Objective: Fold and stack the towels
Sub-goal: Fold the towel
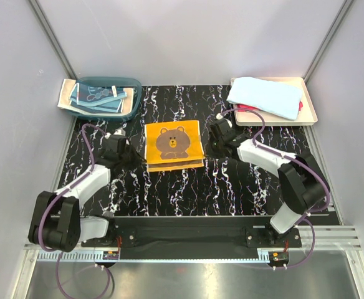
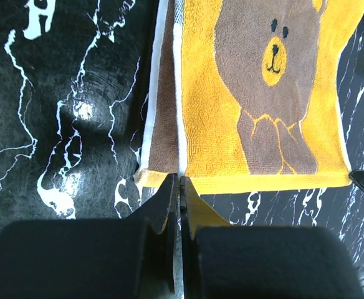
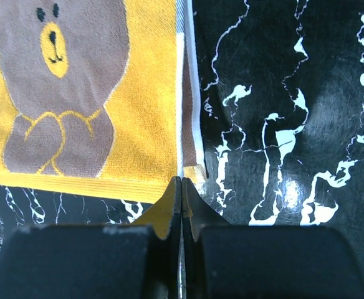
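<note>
Jaws on your left gripper (image 2: 179, 180) are pressed together, their tips meeting the near edge of the orange-yellow square cloth towel with the brown bear (image 2: 257, 93). That towel spreads ahead and to the right of those jaws. A brown under-layer with white stripes shows just ahead of the tips and slightly left. You cannot tell from the wrist view whether any cloth is caught between them.

Your right gripper (image 3: 181, 182) mirrors this. Its jaws are closed tight at the towel's other near corner, with the bear ahead and to their left and the same brown strip straight ahead. The black white-veined table top (image 3: 294, 93) lies bare to their right.

Far beyond the left jaws and off to their left stands the translucent teal plastic basin (image 1: 134, 107), holding dusty blue cloth towels (image 1: 98, 96). Far beyond the right jaws, to their right, the cream rectangular tray (image 1: 311, 112) carries 1 plain light blue cloth towel (image 1: 266, 96), with a sliver of red cloth (image 1: 301, 106) at its edge.
</note>
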